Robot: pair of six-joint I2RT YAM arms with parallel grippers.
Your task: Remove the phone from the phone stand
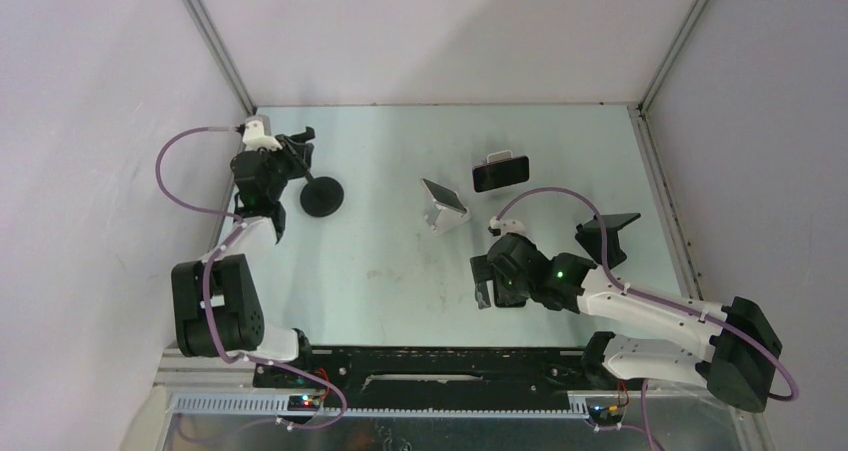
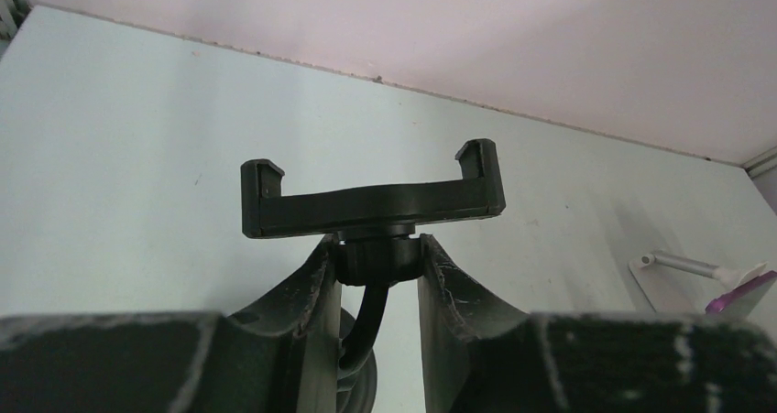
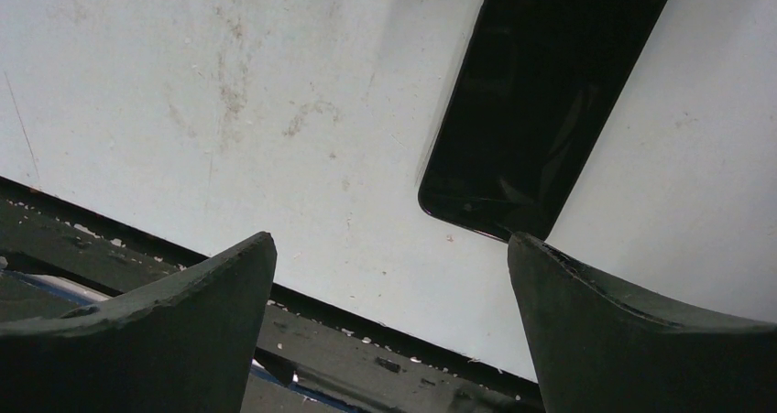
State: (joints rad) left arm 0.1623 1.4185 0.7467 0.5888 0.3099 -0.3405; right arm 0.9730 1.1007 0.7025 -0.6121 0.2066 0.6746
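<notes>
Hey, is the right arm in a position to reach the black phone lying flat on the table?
Probably yes. The right gripper hangs open close over the phone, with nothing between them. Since the phone lies flat on the table, it may be hard to pinch.

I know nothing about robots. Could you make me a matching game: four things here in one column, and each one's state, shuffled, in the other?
1. left gripper
2. right gripper
3. black phone near the right gripper
4. clamp stand

A. lies flat on the table
B. cradle empty
C. open wide
D. shut on a stand's neck

Pairs: 1-D, 2-C, 3-A, 4-B
</notes>
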